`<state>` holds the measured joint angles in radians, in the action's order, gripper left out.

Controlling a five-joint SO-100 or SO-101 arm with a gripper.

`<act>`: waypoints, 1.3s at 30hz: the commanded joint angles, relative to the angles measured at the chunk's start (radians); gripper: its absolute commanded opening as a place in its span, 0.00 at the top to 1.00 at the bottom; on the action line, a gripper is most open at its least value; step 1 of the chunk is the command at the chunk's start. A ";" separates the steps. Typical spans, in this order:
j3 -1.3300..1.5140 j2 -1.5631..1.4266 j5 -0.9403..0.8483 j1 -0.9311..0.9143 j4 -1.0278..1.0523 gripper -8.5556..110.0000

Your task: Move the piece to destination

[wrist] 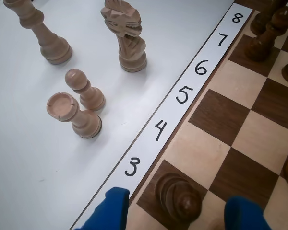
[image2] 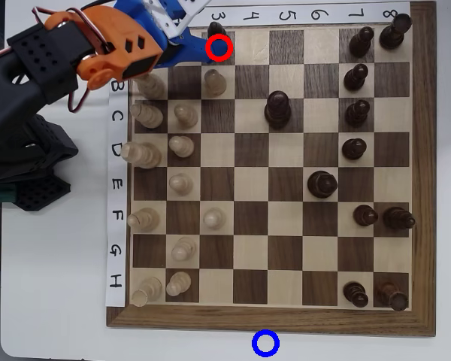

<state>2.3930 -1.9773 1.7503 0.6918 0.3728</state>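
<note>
You see the white worktop (image2: 68, 331) carrying a wooden chessboard (image2: 270, 169) of dark and pale veneer squares, edged by paper strips with hand-inked numbers and letters. The black and orange arm (image2: 83, 56) reaches in from the left of the overhead view toward the board's top row.

The piece (wrist: 178, 197), a small dark-brown turned pawn with a round head, stands upright on the dark corner-row square beside the numeral 3, inside the red ring (image2: 219, 47) in the overhead view. In the wrist view it sits between the two blue fingertips of the gripper (wrist: 182, 215), about midway; the jaws are apart and neither pad is seen to touch it. Its long axis is vertical, so you would close straight across the stem.

The destination (image2: 265, 343), a blue ring outline, lies on bare worktop just below the board's lower rim, well apart from the piece across the whole board.

Off the board in the wrist view you find pale turned pieces: a tall piece (wrist: 41, 31), a carved knight (wrist: 125, 36), a rook (wrist: 74, 115) and a pale pawn (wrist: 85, 90) close together.
</note>
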 commanded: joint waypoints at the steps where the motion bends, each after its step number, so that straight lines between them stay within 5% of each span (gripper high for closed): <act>1: 0.000 0.002 0.202 -0.031 -0.115 0.70; 39: 0.014 0.034 0.229 -0.003 -0.129 0.72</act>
<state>2.4130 -1.9343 1.7503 0.6458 0.3053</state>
